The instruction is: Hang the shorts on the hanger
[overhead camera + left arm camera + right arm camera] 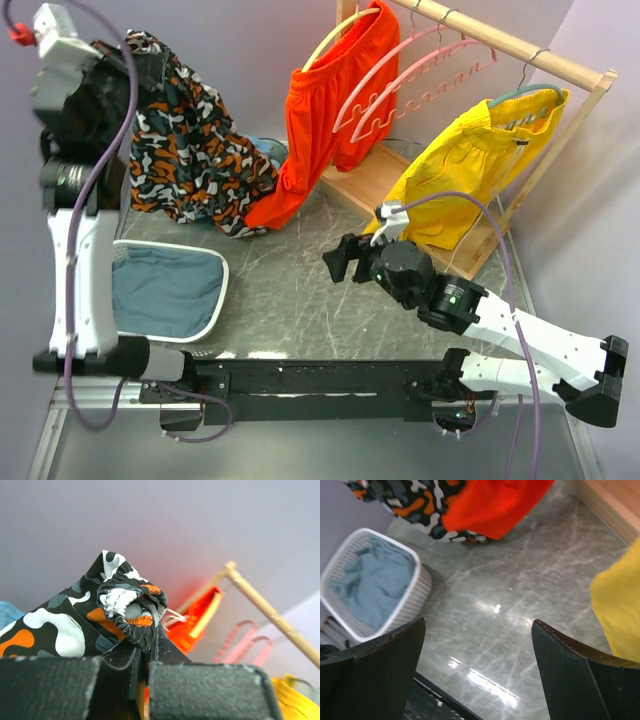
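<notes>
Though hidden from above, the left claw (146, 656) pinches the shorts (65, 625), while the right claw (479, 632) stands spread.

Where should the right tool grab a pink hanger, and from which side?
Likely the low end of the curved shoulder, from the table side: each pink hanger hangs hook-up on the rail between orange shorts and yellow shorts, that thin end bare, facing the open right tool.
</notes>
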`<state>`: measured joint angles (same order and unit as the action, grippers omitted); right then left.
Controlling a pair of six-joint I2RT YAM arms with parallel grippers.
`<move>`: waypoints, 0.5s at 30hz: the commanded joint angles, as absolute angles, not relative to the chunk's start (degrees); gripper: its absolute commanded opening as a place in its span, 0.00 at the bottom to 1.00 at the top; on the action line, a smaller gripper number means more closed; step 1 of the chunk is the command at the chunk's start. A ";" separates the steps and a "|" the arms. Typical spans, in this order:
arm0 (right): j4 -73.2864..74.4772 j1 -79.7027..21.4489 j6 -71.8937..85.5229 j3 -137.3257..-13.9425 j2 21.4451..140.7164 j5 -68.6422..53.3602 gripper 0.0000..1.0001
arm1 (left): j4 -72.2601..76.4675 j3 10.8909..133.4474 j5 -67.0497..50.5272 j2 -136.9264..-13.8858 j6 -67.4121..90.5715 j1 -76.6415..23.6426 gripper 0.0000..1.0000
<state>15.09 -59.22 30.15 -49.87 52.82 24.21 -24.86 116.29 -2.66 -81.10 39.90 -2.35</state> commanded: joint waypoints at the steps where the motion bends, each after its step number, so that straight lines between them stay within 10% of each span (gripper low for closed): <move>1: 10.82 -59.06 28.74 -57.21 56.50 20.57 0.93 | -25.56 114.52 -3.80 -74.11 39.64 -5.35 0.01; 15: 8.61 -69.96 24.96 -95.70 90.94 39.02 1.00 | -27.51 105.21 4.30 -65.48 38.23 -19.94 0.01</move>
<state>8.25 -69.08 26.02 -88.84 84.53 30.15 -28.67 105.67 2.07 -66.63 39.55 -18.15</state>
